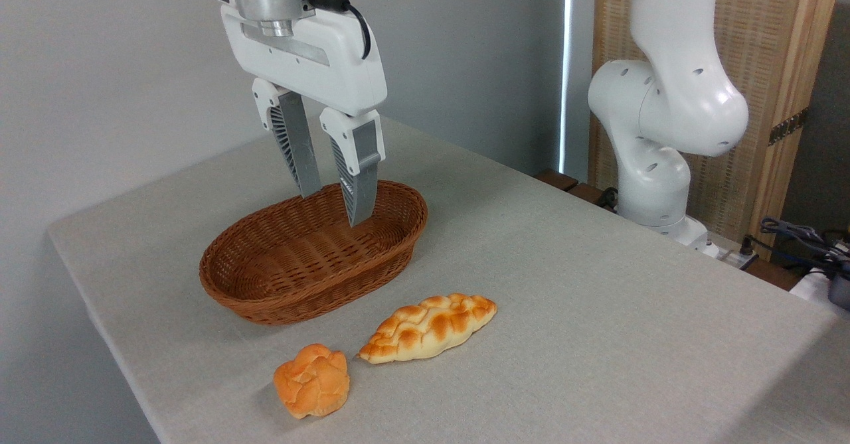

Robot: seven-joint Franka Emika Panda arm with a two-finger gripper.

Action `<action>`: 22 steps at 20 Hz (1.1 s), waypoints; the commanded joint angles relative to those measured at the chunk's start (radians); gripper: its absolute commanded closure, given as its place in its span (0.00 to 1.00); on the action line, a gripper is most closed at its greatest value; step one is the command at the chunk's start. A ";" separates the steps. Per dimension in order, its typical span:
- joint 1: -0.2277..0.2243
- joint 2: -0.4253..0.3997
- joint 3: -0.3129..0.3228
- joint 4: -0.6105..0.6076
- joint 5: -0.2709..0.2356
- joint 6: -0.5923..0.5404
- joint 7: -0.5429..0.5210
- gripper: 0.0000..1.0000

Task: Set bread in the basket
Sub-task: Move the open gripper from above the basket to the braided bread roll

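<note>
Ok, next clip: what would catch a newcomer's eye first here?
The open gripper hanging in front of the empty wicker basket at centre-left. Then the braided bread lying on the table in front of the basket, with a small orange bun just left of it.

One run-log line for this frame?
gripper: open, empty, in front of basket | bread: on table, outside basket | orange bun: beside bread | step: not grasped
</note>
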 commanded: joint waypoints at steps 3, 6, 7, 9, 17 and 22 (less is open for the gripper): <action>-0.003 -0.009 -0.005 -0.038 0.010 0.005 -0.010 0.00; -0.003 -0.016 -0.005 -0.050 0.010 0.005 -0.010 0.00; -0.003 -0.017 -0.003 -0.050 0.010 0.005 -0.010 0.00; -0.003 -0.017 -0.003 -0.058 0.010 0.005 -0.010 0.00; -0.003 -0.181 0.018 -0.295 0.012 0.117 -0.008 0.00; -0.050 -0.331 0.046 -0.543 0.012 0.246 -0.008 0.00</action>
